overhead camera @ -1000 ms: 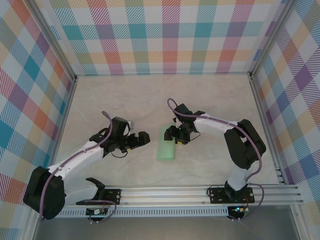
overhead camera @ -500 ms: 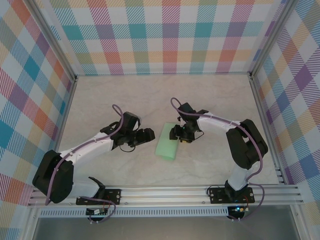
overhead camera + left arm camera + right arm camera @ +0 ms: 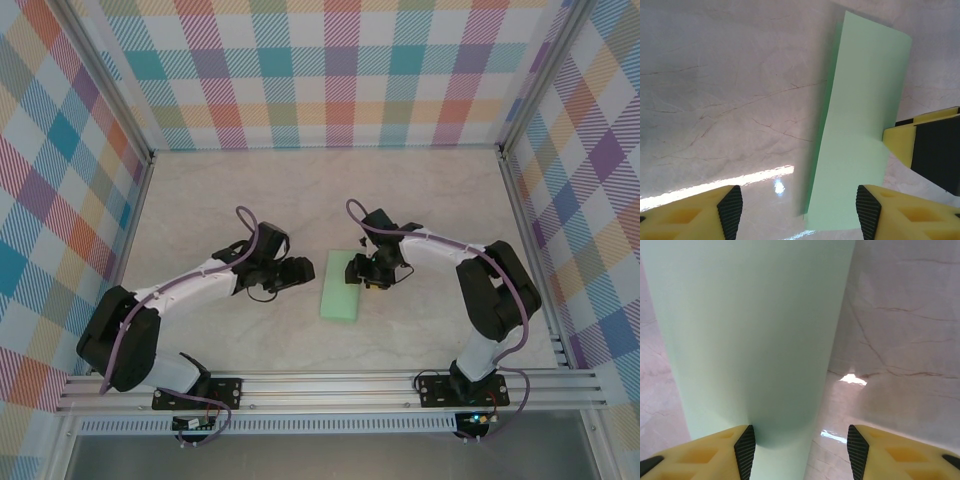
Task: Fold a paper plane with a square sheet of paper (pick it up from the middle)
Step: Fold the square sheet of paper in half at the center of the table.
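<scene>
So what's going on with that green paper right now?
Both arms are working on the mint-green paper, folded into a narrow strip and lying on the marble table between them. The right hand is at the strip's right edge near its middle, jaws apart, with one finger against the paper. The left hand sits just off the left side, also open and holding nothing. It is not plane-shaped yet.

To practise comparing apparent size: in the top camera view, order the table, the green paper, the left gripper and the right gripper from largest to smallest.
1. table
2. green paper
3. left gripper and right gripper: they look alike, so unranked.
</scene>
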